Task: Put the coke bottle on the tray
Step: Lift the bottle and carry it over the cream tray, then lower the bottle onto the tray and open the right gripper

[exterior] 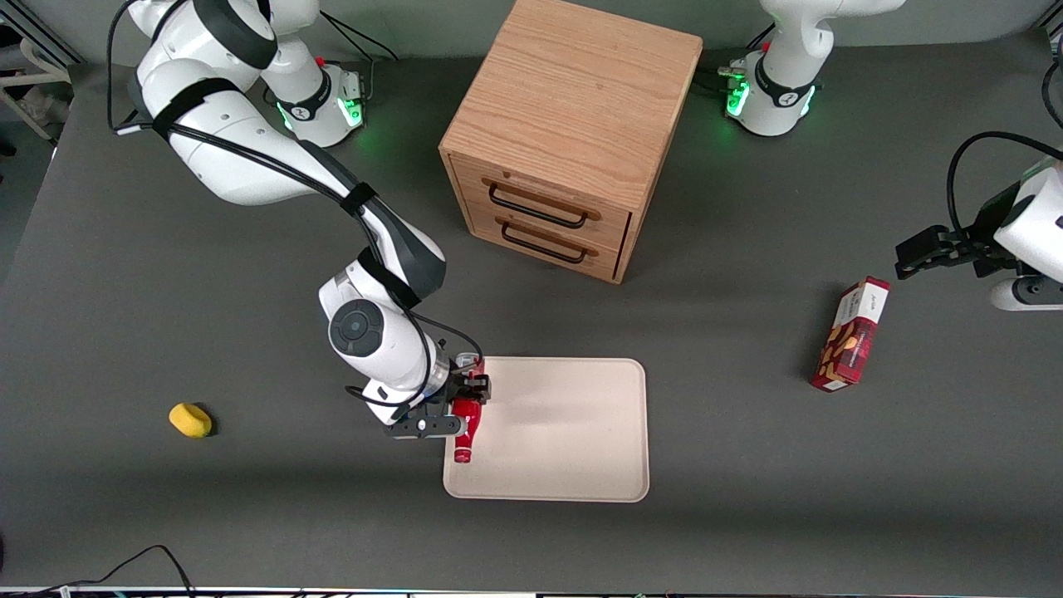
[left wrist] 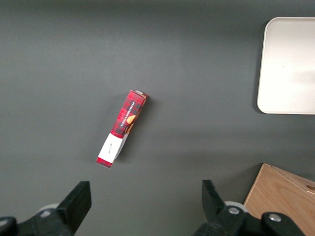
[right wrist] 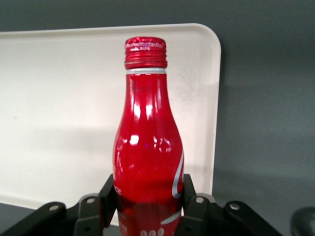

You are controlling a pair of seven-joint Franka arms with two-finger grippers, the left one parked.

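My right gripper (exterior: 467,400) is shut on the coke bottle (exterior: 465,428), a small red contoured bottle with a red cap. It holds the bottle lying flat over the edge of the beige tray (exterior: 573,432) that faces the working arm's end, cap pointing toward the front camera. In the right wrist view the bottle (right wrist: 147,152) fills the middle, the black fingers (right wrist: 109,194) press its lower body on both sides, and the tray (right wrist: 59,98) lies under it. I cannot tell if the bottle touches the tray.
A wooden two-drawer cabinet (exterior: 573,133) stands farther from the front camera than the tray. A red snack box (exterior: 851,335) lies toward the parked arm's end and shows in the left wrist view (left wrist: 122,128). A yellow object (exterior: 190,419) lies toward the working arm's end.
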